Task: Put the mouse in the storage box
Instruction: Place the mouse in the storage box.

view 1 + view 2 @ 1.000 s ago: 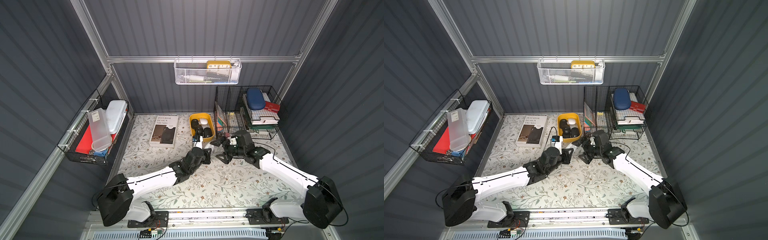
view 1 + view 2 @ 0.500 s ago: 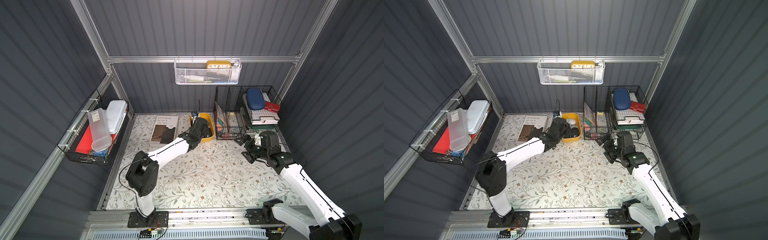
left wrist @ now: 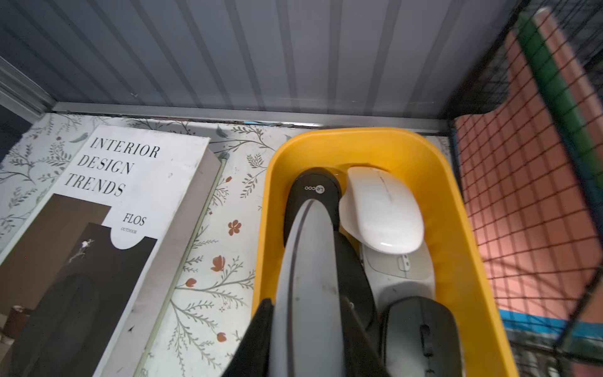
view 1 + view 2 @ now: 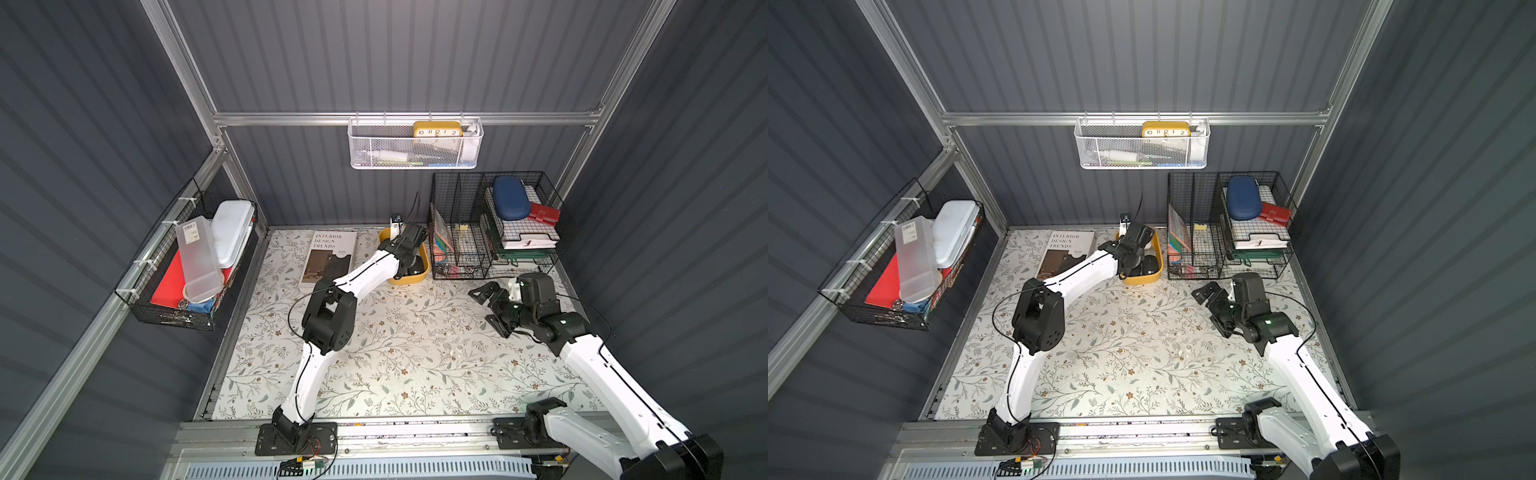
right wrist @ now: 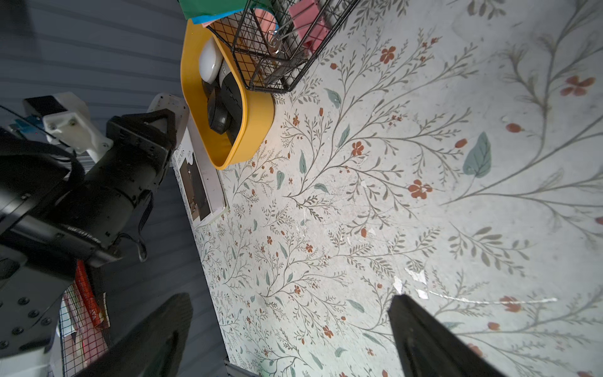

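While the left pincer, closed around a grey-white mouse held between its fingers, reaches into the storage box at twelve o'clock on the surface, its tips lie over the black mouse resting inside, just beside a white mouse. Around three o'clock the right pincer hangs released and empty above the floral surface.

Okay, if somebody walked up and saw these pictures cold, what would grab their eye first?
Most striking is the yellow storage box crammed with mice, at the back of the floral table between the book and the black wire organiser. The left gripper, holding a grey-white mouse, is over a black mouse inside it. The right gripper hangs wide open above the table.
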